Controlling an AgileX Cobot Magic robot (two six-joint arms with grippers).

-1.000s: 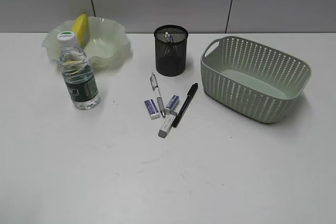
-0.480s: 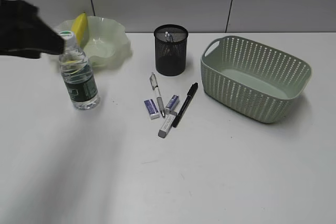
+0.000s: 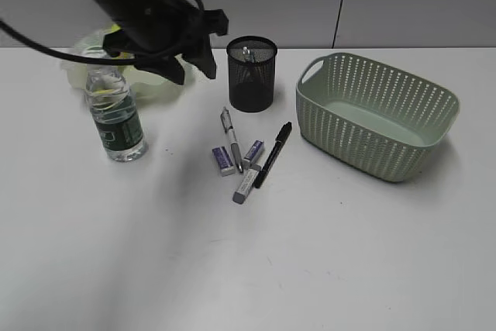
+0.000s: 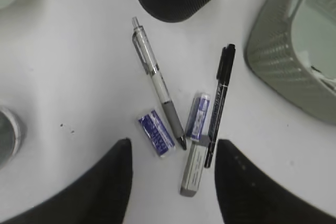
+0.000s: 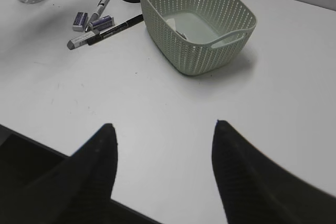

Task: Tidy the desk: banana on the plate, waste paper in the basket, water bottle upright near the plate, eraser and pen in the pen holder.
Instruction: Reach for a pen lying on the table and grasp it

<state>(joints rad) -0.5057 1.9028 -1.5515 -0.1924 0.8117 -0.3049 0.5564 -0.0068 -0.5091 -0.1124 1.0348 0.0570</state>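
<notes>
My left gripper (image 3: 195, 71) is open and empty, in the air between the plate (image 3: 167, 87) and the pen holder (image 3: 252, 74). In the left wrist view it (image 4: 172, 142) hangs over a silver pen (image 4: 156, 80), a black pen (image 4: 219, 98), two blue-wrapped erasers (image 4: 156, 132) and a grey eraser (image 4: 193, 169). The water bottle (image 3: 116, 118) stands upright by the plate. The arm hides most of the banana. The basket (image 3: 376, 114) stands on the right; a white scrap (image 5: 176, 26) lies inside. My right gripper (image 5: 163, 124) is open over bare desk.
The pens and erasers lie in a loose cluster (image 3: 246, 156) in front of the pen holder, which has a pen (image 3: 246, 53) in it. The desk's front edge (image 5: 31, 137) shows in the right wrist view. A grey panelled wall stands behind the desk.
My left arm has come in from the upper left and swung right, from over the bottle to beside the pen holder. Nothing on the desk has moved.
</notes>
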